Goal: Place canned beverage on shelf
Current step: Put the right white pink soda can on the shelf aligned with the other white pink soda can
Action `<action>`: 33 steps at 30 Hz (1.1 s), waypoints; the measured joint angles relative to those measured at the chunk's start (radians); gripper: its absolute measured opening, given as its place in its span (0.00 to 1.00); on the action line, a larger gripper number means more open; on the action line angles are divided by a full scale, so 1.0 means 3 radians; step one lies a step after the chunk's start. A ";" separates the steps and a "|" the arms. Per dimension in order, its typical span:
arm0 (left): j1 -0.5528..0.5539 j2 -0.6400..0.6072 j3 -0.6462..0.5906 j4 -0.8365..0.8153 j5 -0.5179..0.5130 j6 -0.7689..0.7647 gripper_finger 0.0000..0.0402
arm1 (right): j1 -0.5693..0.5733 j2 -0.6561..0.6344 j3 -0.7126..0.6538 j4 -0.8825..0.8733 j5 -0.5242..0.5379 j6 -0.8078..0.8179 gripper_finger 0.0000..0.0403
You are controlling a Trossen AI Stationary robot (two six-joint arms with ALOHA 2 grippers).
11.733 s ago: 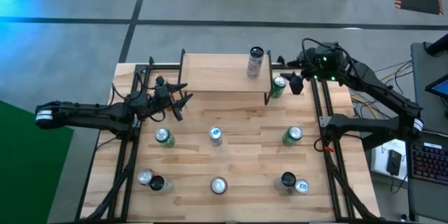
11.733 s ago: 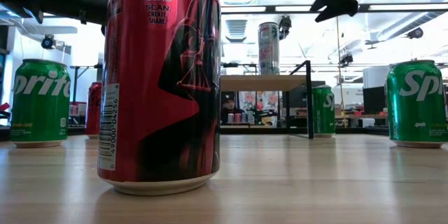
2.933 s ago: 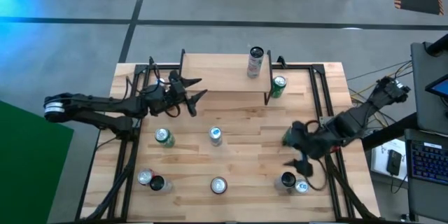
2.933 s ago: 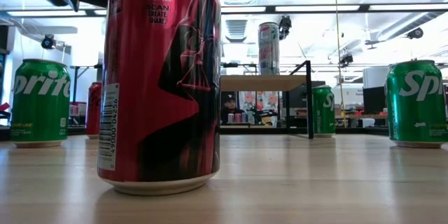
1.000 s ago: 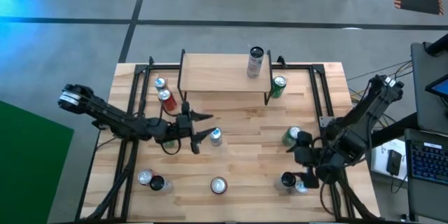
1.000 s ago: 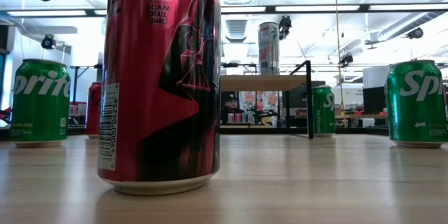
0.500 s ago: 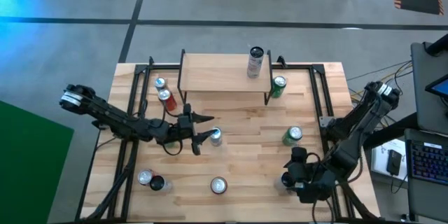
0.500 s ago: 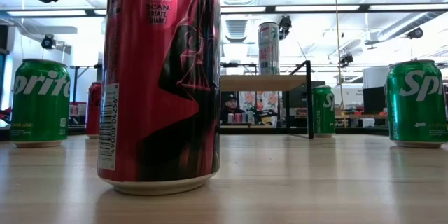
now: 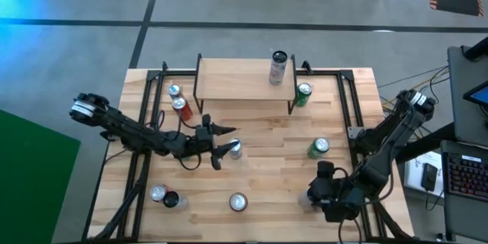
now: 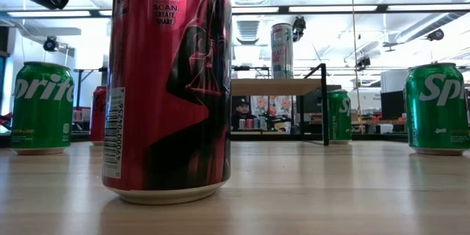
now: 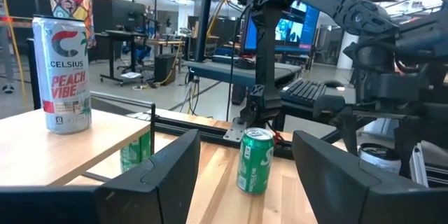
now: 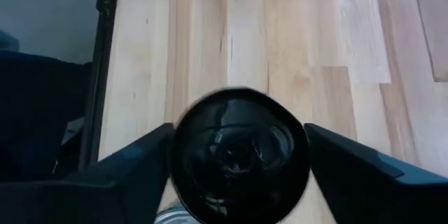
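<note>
Near the table's front right corner, the right gripper (image 12: 238,161) straddles a black can (image 12: 238,155), fingers spread either side; whether they touch it is unclear. Mid-table, the left gripper (image 9: 223,143) hangs spread beside a can (image 9: 235,149). At the back, the shelf (image 9: 236,78) carries one tall can (image 9: 278,67). Desks and monitors fill the room; the right arm hides cans beneath it.

R gripper (image 9: 319,191) now down over black-topped can (image 12: 238,155) at near R corner, fingers either side, narrower than a sec ago. L gripper (image 9: 223,146) swung from shelf (image 9: 244,78) front out to mid-table, by silver can (image 9: 235,149).
</note>
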 joint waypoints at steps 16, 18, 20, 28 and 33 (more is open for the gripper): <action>0.0042 0.0182 0.0000 0.0205 0.0005 0.0146 0.54 | -0.0440 -0.0357 0.0234 -0.0272 0.0554 -0.0113 0.61; 0.0071 0.0276 0.0000 0.0378 0.0003 0.0206 0.54 | -0.0624 -0.0378 0.0370 -0.0397 0.0618 -0.0242 0.61; 0.0097 0.0383 0.0017 0.0557 -0.0001 0.0254 0.54 | -0.0818 -0.0382 0.0505 -0.0462 0.0641 -0.0389 0.61; 0.0170 0.0710 0.0619 -0.0023 0.0036 0.0279 0.58 | -0.1505 -0.0353 0.0886 -0.0462 0.0634 -0.1041 0.61; 0.0179 0.0839 0.1172 -0.0890 0.0019 0.0124 0.67 | -0.1848 -0.0352 0.0923 -0.0410 0.0562 -0.1219 0.61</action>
